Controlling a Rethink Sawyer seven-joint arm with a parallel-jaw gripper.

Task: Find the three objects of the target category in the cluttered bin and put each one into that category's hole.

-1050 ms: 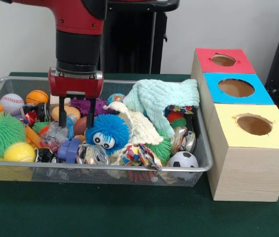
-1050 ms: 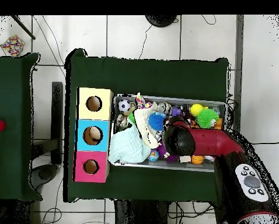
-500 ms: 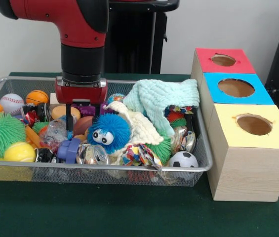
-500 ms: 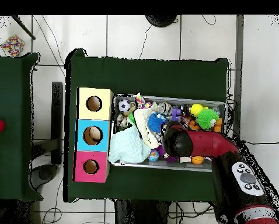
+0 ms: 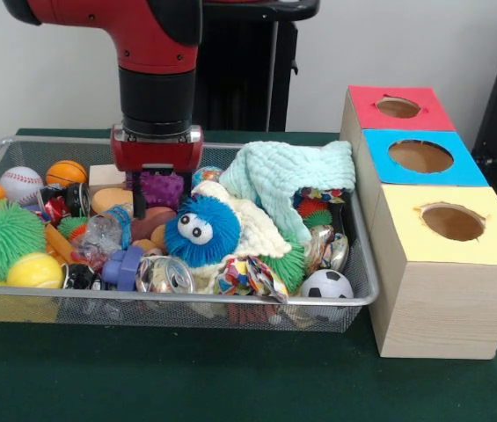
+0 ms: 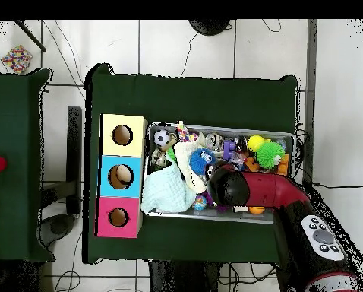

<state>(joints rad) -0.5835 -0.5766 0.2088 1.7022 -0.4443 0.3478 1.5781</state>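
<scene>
Within the wire bin, behind the blue fuzzy ball, the gripper has shifted toward the mint cloth and now stands spread in front of the purple spiky ball, judged a candidate, not yet pinched.

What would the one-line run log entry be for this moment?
arm: low over bin's middle | gripper: down among toys beside blue fuzzy toy, grasp unclear | wire bin: full | box holes: nothing visible inside

Tool tips sunk among the toys – hidden overhead by the arm
</scene>
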